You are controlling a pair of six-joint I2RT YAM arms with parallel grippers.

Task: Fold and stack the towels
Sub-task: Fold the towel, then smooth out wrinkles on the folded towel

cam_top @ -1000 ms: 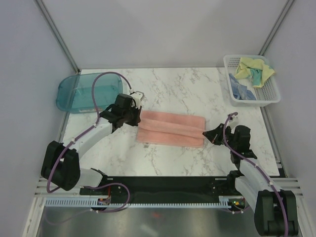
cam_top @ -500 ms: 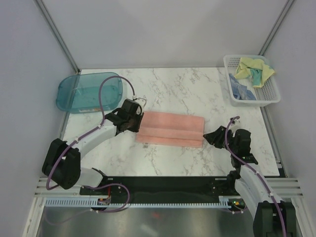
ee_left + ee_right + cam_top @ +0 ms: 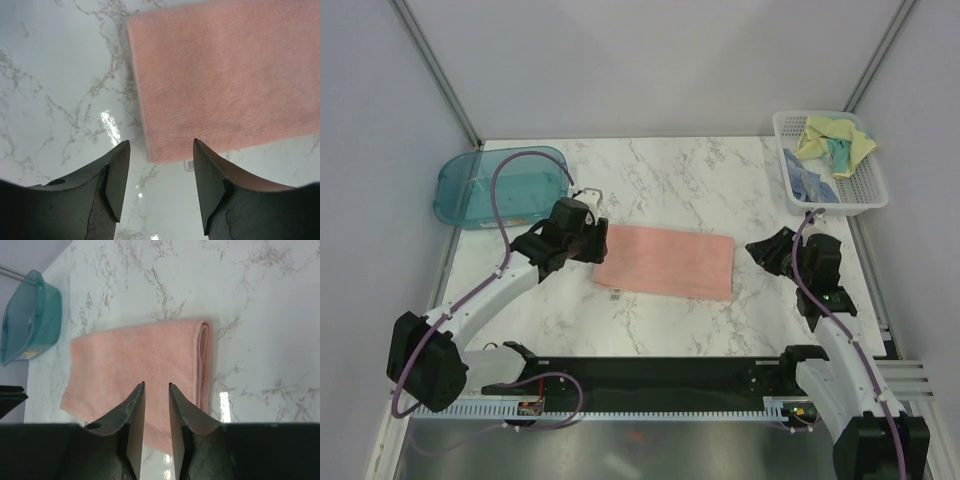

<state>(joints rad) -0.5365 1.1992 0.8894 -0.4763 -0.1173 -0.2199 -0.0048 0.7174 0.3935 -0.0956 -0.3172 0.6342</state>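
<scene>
A salmon-pink towel (image 3: 665, 262) lies folded flat as a rectangle in the middle of the table, its doubled edge toward the right (image 3: 202, 360). A small tag (image 3: 189, 165) peeks out at its near-left corner. My left gripper (image 3: 598, 243) hovers just off the towel's left end, open, with nothing between its fingers (image 3: 160, 142). My right gripper (image 3: 760, 250) hangs just off the towel's right end (image 3: 156, 384), its jaws a narrow gap apart and empty. A light blue towel (image 3: 810, 180) and a pale yellow towel (image 3: 835, 140) with a teal panel lie crumpled in the basket.
The white mesh basket (image 3: 875, 190) stands at the back right corner. A teal translucent tray (image 3: 500, 185) sits at the back left, close behind my left arm. Grey walls with metal posts close in the table's sides.
The raised fold of the pink towel has dropped flat into one rectangle. Both grippers went from shut to apart and drew back off the towel's ends; the right arm lifted away.
</scene>
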